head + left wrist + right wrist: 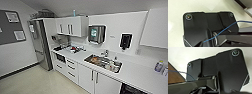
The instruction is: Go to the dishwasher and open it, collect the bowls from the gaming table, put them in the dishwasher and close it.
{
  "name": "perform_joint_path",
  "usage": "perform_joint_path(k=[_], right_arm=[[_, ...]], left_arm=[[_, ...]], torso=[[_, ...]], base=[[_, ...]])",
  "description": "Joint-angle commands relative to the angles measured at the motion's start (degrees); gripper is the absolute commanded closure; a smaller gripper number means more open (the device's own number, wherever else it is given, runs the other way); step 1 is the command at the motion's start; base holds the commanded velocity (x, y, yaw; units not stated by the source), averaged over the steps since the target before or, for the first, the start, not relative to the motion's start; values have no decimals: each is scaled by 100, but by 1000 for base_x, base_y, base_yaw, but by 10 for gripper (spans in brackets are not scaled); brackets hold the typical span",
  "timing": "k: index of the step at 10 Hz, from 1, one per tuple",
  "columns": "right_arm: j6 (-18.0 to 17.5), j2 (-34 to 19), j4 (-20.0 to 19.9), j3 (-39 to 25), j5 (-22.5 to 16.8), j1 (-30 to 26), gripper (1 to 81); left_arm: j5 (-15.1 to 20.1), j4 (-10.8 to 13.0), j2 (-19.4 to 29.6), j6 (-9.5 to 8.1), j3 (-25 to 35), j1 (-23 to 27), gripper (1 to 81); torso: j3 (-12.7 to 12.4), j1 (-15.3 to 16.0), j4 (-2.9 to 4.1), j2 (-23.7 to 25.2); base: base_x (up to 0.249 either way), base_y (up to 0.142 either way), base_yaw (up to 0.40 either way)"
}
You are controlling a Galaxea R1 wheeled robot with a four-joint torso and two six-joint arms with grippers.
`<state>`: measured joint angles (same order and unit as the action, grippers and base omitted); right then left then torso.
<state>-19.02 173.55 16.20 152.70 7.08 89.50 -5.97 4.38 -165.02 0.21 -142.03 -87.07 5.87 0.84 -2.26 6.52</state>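
Ahead, we face a white kitchen counter [140, 72] with a steel sink [103, 63] full of dishes; the dishwasher's dark opening [131, 90] shows under the counter at the lower right, past white cabinet doors with bar handles [93, 80]. From our wrist cameras we cannot tell whether either claw is released or clenched.

White counter [140, 72] carries a cluttered sink [103, 62] and bottle [158, 66]
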Motion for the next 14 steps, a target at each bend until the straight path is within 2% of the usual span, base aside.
perform_joint_path(k=[1,2,3,8,12,14], right_arm=[[74,-458,59,-795,-199,-209,10],[74,-819,164,-1393,-181,-138,10],[74,-1003,190,-1709,-181,-103,10],[74,-828,208,-1464,-260,-138,10],[82,-819,226,-1384,-190,-200,10],[82,-828,252,-1367,-181,-191,10]], left_arm=[[79,195,268,41,580,150,10],[-9,195,417,32,861,132,10],[-9,195,505,23,984,124,10],[26,134,444,6,853,124,10],[44,125,-12,6,177,115,10],[17,134,-40,6,184,115,10]], torso=[[0,0,0,0],[0,0,0,2],[0,0,0,0],[0,0,0,0],[0,0,0,2],[0,0,0,0]], base=[[0,0,347],[0,0,347],[0,0,347],[0,0,347],[0,0,347],[0,0,347]])
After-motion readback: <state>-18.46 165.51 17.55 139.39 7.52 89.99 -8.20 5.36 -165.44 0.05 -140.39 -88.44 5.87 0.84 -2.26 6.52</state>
